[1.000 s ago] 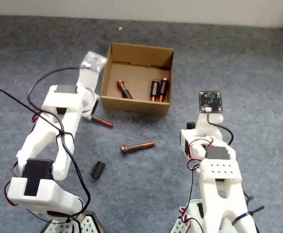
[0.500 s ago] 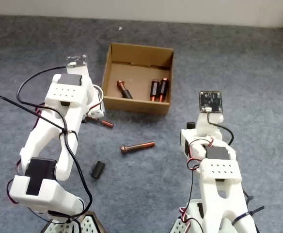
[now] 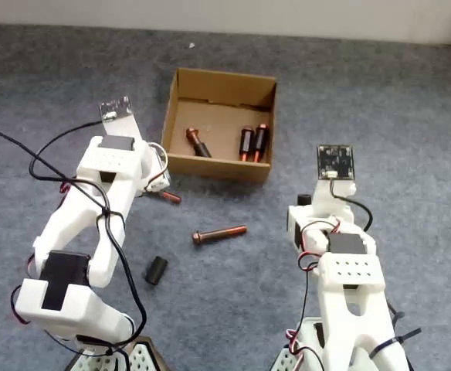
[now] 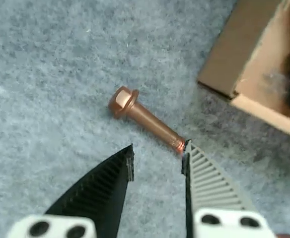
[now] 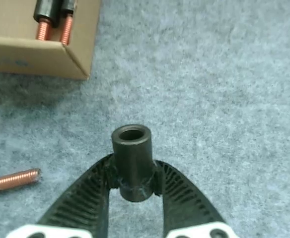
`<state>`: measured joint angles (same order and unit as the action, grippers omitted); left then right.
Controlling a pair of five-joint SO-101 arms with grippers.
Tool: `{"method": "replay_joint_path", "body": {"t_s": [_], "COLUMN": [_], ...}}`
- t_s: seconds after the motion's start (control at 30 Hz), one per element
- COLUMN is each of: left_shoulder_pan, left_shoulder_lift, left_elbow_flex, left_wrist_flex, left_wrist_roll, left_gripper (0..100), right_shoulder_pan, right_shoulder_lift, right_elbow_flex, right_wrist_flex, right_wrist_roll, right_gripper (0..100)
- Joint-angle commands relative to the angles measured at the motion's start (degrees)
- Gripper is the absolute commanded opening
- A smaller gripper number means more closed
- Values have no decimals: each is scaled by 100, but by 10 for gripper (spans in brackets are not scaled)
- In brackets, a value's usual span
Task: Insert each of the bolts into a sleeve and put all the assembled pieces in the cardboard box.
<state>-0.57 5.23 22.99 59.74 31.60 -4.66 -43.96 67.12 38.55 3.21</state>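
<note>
Well, ribbed right tool [image 5: 135, 172] pinches a smooth black tubular sleeve [image 5: 131, 148].

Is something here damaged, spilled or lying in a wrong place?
Nothing stands out. One bolt by the cardboard box, a second bolt and a sleeve lie loose on the carpet, unassembled; the box looks whole.

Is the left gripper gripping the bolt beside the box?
No, the left gripper is open, and the bolt lies on the carpet ahead of its jaws.
</note>
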Motion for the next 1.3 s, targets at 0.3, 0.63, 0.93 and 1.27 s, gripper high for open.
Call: {"method": "replay_joint_path", "body": {"t_s": [0.3, 0.63, 0.93, 1.27], "left_shoulder_pan": [22, -207, -374, -409], "left_shoulder_lift": [1956, 2246, 2290, 2466], "left_elbow_flex": [-2044, -2501, -2897, -2923], "left_wrist_flex": [1002, 1090, 1618, 1582], "left_wrist_roll": [132, 123, 114, -273], "left_gripper": [170, 114, 204, 120], "right_shoulder_pan": [22, 22, 22, 22], "right_shoulder_lift": [-127, -127, -127, -127], "right_elbow_flex": [-57, -57, -57, -57], "right_wrist_flex": [-110, -110, -110, -110], "right_wrist_roll": [9, 9, 9, 9], "right_gripper": [5, 5, 5, 5]}}
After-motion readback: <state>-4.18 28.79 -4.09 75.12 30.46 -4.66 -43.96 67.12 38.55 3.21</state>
